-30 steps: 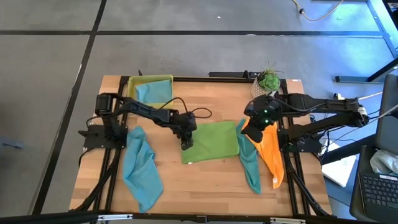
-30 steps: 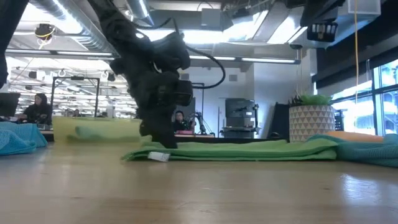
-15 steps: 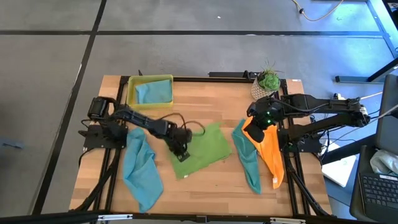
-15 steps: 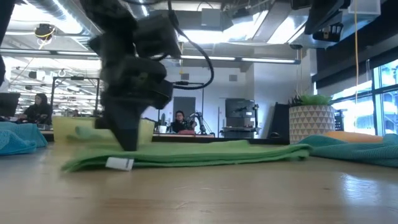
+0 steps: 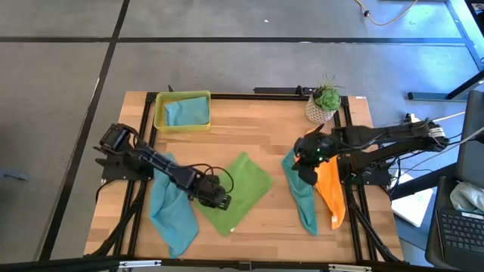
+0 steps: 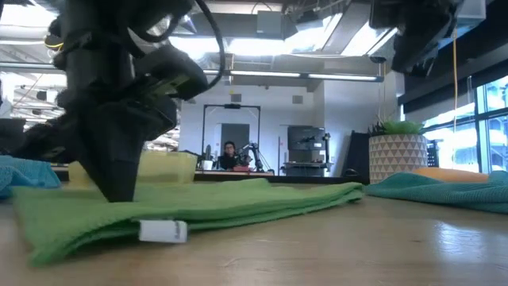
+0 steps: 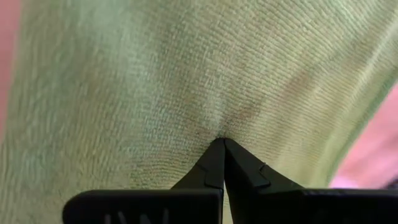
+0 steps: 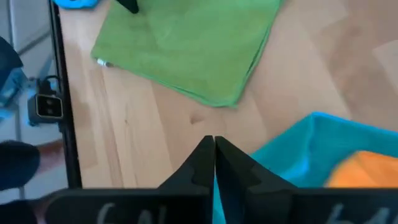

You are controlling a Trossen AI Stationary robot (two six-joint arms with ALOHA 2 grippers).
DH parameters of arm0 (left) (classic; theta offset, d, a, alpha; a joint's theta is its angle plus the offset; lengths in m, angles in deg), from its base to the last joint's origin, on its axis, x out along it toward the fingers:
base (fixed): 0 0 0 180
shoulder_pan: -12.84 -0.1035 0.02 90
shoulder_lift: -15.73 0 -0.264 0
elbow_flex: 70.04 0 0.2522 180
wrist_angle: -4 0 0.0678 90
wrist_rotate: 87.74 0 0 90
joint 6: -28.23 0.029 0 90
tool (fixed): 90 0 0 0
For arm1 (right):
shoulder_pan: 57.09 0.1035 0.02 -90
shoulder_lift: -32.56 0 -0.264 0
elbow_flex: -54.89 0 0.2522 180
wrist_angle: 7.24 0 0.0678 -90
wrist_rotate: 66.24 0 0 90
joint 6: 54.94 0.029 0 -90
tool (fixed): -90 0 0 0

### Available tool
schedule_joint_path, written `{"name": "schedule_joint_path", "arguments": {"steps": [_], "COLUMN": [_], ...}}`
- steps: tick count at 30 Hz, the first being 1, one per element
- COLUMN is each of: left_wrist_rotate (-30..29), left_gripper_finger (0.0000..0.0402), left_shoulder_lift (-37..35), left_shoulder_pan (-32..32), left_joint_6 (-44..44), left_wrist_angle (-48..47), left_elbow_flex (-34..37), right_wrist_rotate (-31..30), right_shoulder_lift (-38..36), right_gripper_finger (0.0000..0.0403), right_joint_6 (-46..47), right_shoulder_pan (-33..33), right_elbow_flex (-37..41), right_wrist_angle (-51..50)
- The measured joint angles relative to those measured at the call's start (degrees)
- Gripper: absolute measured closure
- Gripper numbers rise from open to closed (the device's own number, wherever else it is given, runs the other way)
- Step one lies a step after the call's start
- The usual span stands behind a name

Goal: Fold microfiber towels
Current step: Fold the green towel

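Note:
The lime green towel (image 5: 243, 189) lies flat on the table's middle, turned cornerwise, with a white tag (image 6: 163, 231) at its near edge. My left gripper (image 5: 218, 200) is shut and stands on the towel's left part. My right gripper (image 5: 305, 163) is shut and empty. It hangs above the teal towel (image 5: 304, 200), which lies beside the orange towel (image 5: 330, 193) at the right. A light blue towel (image 5: 172, 211) lies crumpled at the near left. Another light blue towel (image 5: 187, 112) sits in the tray (image 5: 160, 113). My left gripper presses its shut fingertips (image 7: 219, 155) down on the green towel's top face (image 7: 217, 127), near the towel's left corner. The cloth dimples around the tips. The fingers slant down from the table's left side. The towel lies flat on the wood.
A potted plant (image 5: 325, 98) stands at the far right. The yellow-green tray is at the far left corner. Bare wood (image 5: 257, 128) lies between the tray and the plant and along the near edge.
My left gripper has dragged toward the table's near left while rolling about its own axis. The green towel has slid along with it and turned from square-on to cornerwise. My right gripper has sunk a little toward the teal towel.

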Motion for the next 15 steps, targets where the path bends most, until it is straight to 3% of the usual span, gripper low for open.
{"name": "schedule_joint_path", "arguments": {"steps": [4,7,9,12,15], "left_wrist_rotate": [2.08,0.59,-0.26,1.29,5.20], "left_gripper_finger": [0.0401,0.0401,0.0401,0.0401,0.0401], "left_shoulder_lift": [0.05,-0.01,-0.05,-0.38,-0.91], "left_shoulder_pan": [-0.55,-2.02,-3.56,-6.12,-8.26], "left_joint_6": [-2.78,-2.43,-0.73,4.17,10.24], "left_wrist_angle": [10.22,17.94,21.85,25.74,28.44], "left_elbow_flex": [-0.02,-0.05,-0.12,-0.14,-0.27], "right_wrist_rotate": [6.20,12.52,13.46,9.32,0.01], "right_shoulder_lift": [0.05,0.05,0.07,-0.36,-0.63], "right_gripper_finger": [0.0386,0.0387,0.0387,0.0388,0.0388], "right_joint_6": [6.34,14.15,17.71,21.40,23.10], "right_shoulder_pan": [2.08,3.70,5.21,9.63,14.81], "right_elbow_flex": [6.94,11.77,14.02,14.90,12.85], "right_wrist_angle": [10.65,18.14,21.07,23.28,24.82]}}
